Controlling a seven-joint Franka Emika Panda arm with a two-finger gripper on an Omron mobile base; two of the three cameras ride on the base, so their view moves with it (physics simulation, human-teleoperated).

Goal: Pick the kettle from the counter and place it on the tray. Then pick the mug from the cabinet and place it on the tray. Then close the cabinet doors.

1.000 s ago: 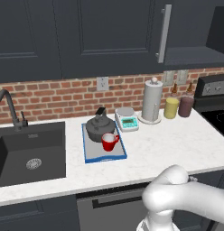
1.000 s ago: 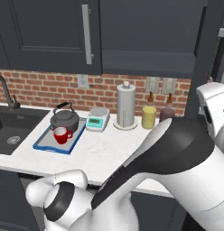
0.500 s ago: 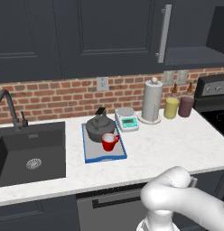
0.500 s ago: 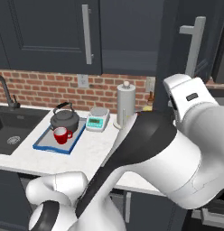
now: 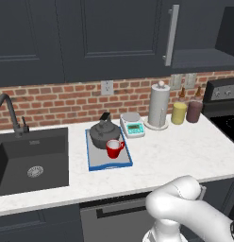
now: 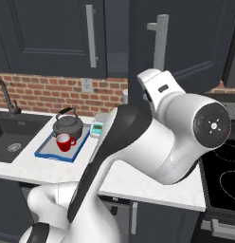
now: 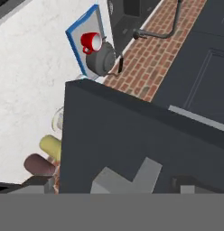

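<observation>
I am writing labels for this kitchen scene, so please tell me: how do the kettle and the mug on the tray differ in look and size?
The kettle is dark grey metal; the mug is bright red. The kettle is clearly bigger and squat; the mug is small. The kettle has a black arched handle on top; the mug has a side handle. Both stand upright on the blue-rimmed tray, close together.

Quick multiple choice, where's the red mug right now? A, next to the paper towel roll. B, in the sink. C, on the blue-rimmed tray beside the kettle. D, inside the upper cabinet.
C: the mug stands on the tray just in front of the kettle, clear of the sink and well left of the paper towel roll.
</observation>
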